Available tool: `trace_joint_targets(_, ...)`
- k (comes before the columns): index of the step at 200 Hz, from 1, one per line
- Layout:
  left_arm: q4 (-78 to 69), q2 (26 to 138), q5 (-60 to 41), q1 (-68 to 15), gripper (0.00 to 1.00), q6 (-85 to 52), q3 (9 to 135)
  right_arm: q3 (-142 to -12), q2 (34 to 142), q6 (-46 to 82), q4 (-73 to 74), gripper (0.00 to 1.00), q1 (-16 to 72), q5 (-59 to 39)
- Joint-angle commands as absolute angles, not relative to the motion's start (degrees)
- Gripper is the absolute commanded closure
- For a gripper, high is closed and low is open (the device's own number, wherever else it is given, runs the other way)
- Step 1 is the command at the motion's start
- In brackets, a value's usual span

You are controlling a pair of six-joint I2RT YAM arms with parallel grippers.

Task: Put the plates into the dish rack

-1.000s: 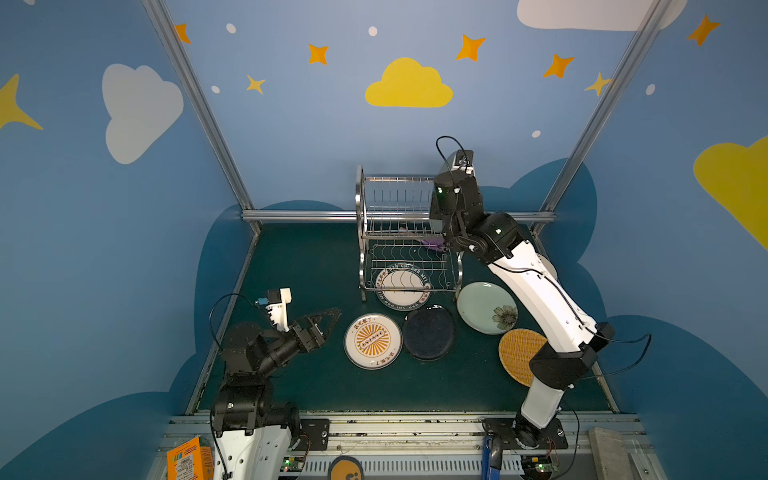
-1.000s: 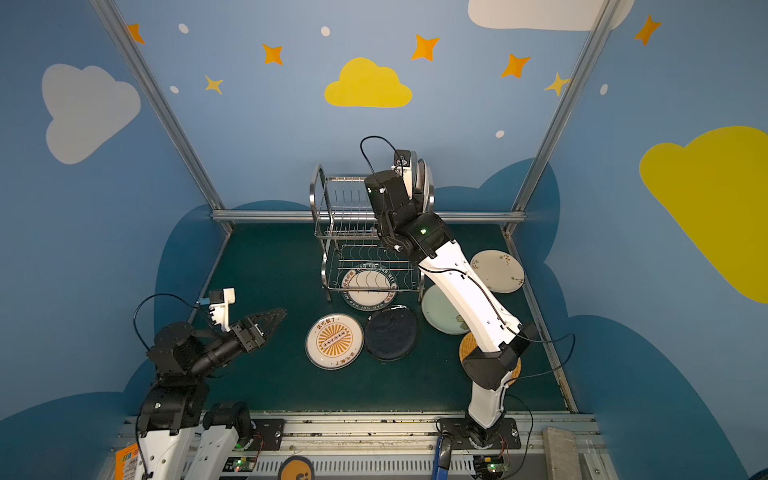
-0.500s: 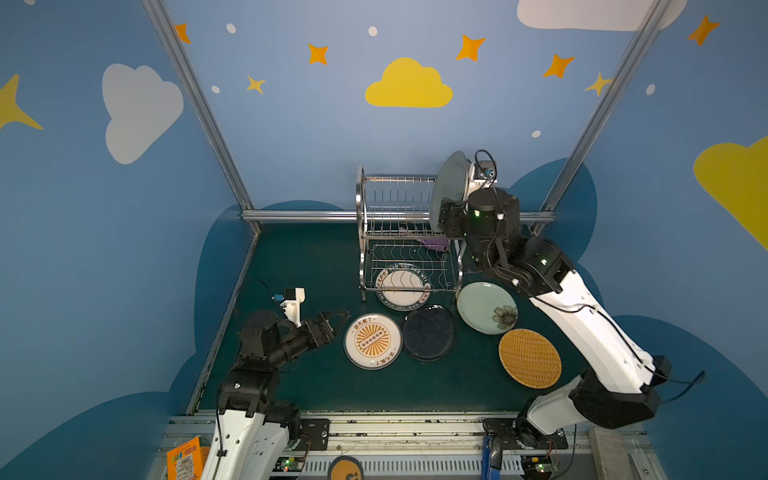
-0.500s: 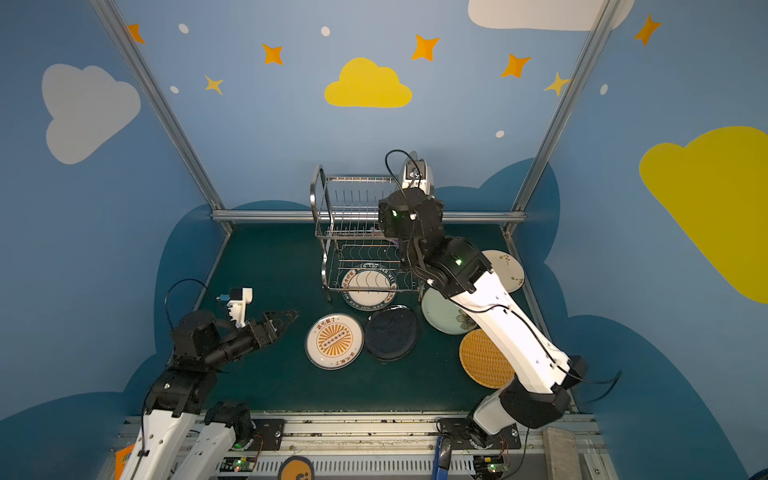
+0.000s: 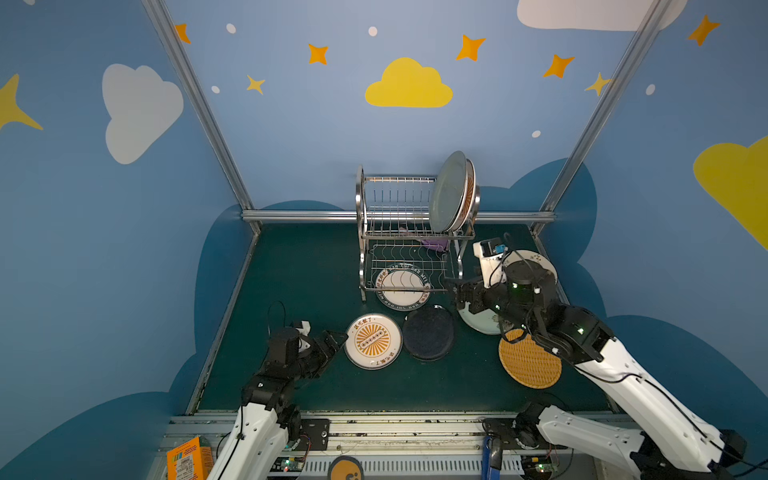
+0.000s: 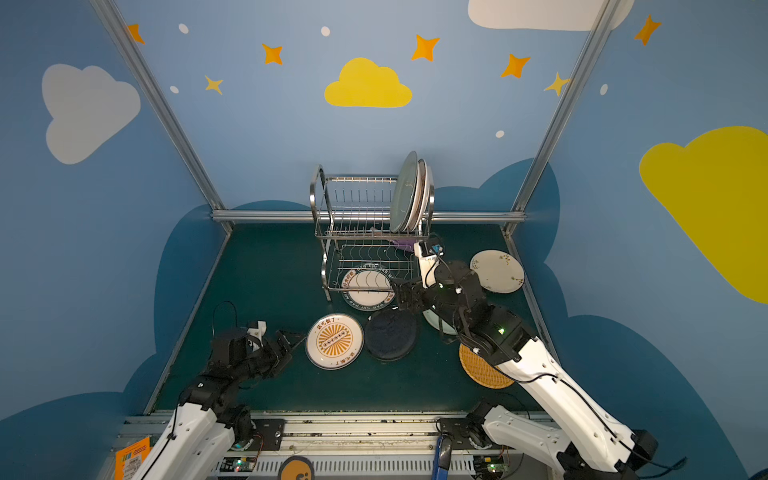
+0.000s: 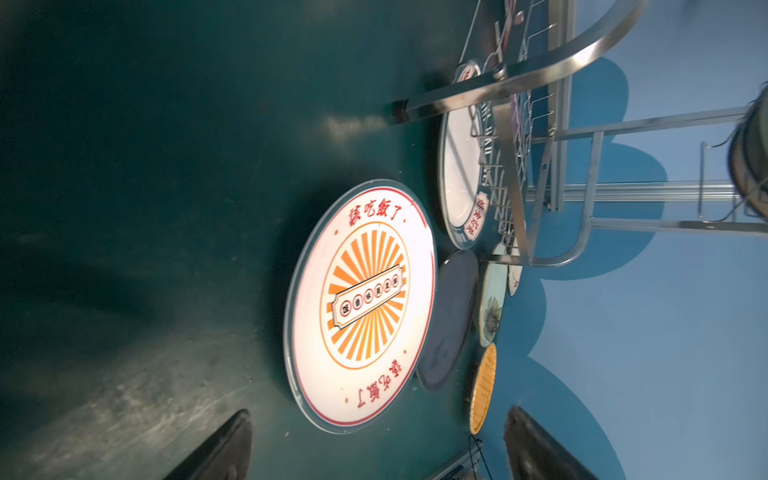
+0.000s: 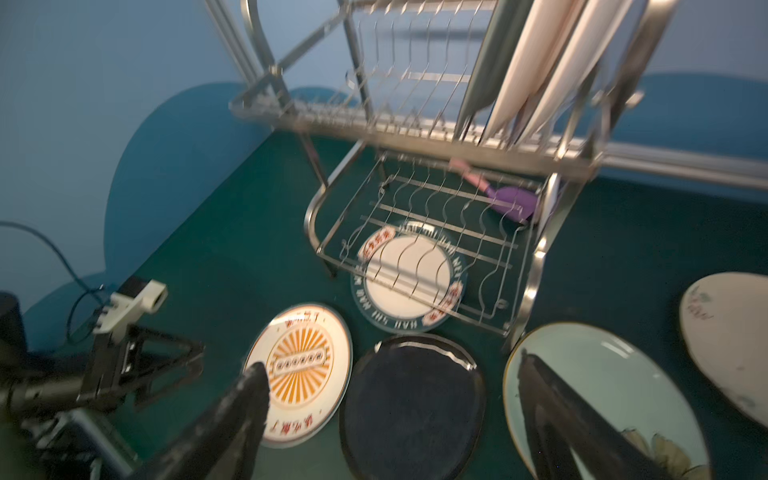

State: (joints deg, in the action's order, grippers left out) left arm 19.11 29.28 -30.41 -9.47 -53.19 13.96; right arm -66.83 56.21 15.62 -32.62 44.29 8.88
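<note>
Gaping left claw (image 5: 334,341) beside sunburst plate (image 5: 372,340), right claw (image 5: 454,293) spread empty near dish rack (image 5: 362,216)

both top views look down from above; close wrist views share the dish rack (image 5: 399,236).

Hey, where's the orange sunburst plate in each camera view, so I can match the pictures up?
In a top view: sunburst plate flat on the green mat, in front of the dish rack, leftmost loose plate.
In a top view: same spot, shifted slightly left.
Left wrist: large in the middle, flat on the mat.
Right wrist: in front of the rack's lower tier.
Shared landmark: the dark navy plate right beside it.
</note>
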Motion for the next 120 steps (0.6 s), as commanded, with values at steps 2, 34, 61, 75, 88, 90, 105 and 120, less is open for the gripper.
trace_joint_targets(2,12.0,30.7,-27.9,-11.2,0.12,-56.3,11.4,-61.2,55.5,18.6,-29.6,0.08,42.4,-5.1)
trace_joint_targets(34,3.1,34.8,-29.1,-12.7,0.17,-57.5,7.0,-54.5,54.9,21.7,-24.5,0.08,40.7,-13.9)
trace_joint_targets(61,1.1,36.1,-28.0,-13.2,0.20,-56.8,5.6,-50.4,57.3,24.7,-20.9,0.08,39.0,-20.0)
trace_joint_targets(75,-2.2,38.0,-29.0,-13.1,0.22,-56.9,4.6,-48.4,58.0,25.8,-18.8,0.08,38.8,-21.5)
trace_joint_targets(88,-2.5,40.1,-28.9,-13.1,0.25,-56.6,5.1,-46.9,58.0,26.7,-17.2,0.08,38.6,-22.1)
trace_joint_targets(90,-2.7,40.4,-28.8,-13.2,0.25,-56.6,5.2,-46.7,57.9,26.8,-17.1,0.08,38.6,-22.3)
trace_joint_targets(105,-4.3,44.4,-28.9,-13.2,0.31,-56.3,5.6,-45.8,58.1,27.4,-16.4,0.08,38.5,-22.6)
trace_joint_targets(120,-4.6,49.0,-29.2,-13.2,0.33,-55.8,6.9,-45.4,58.2,27.7,-16.4,0.08,38.3,-22.7)
